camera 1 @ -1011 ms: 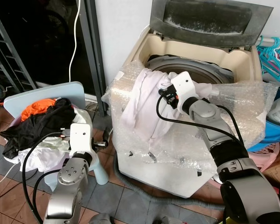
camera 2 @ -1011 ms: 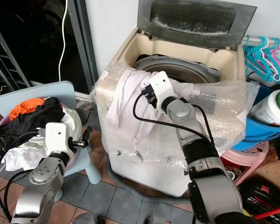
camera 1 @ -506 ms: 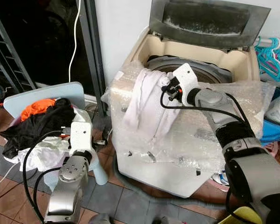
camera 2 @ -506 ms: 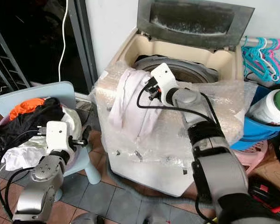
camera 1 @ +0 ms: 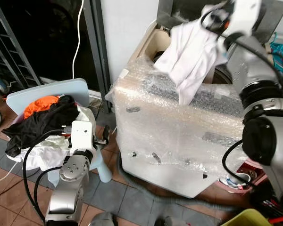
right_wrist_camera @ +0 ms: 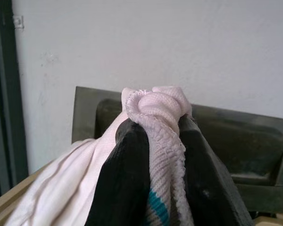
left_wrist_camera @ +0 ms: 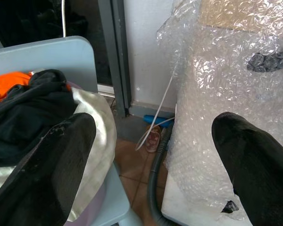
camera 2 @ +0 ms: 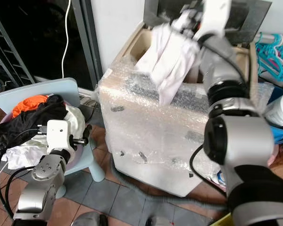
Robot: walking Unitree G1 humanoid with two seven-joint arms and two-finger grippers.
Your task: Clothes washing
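Lifted since a second ago: my right gripper (camera 1: 216, 16) raised white shirt (camera 1: 191, 56) off washer (camera 1: 179, 127) rim; now dangles above tub, ready to drop. Right wrist: fingers (right_wrist_camera: 120, 179) clamped on bunched collar. Left wrist: left gripper (left_wrist_camera: 151, 155) wide open, empty, beside laundry pile (left_wrist_camera: 28, 108).

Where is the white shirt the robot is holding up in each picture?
Left eye view: the white shirt hangs at the top, right of centre, above the bubble-wrapped washing machine.
Right eye view: the shirt is top centre, over the machine.
Left wrist view: no shirt here; the machine's wrapped side is on one side.
Right wrist view: bunched in the centre, pinched between the right gripper fingers.
Shared landmark: the dark open lid.
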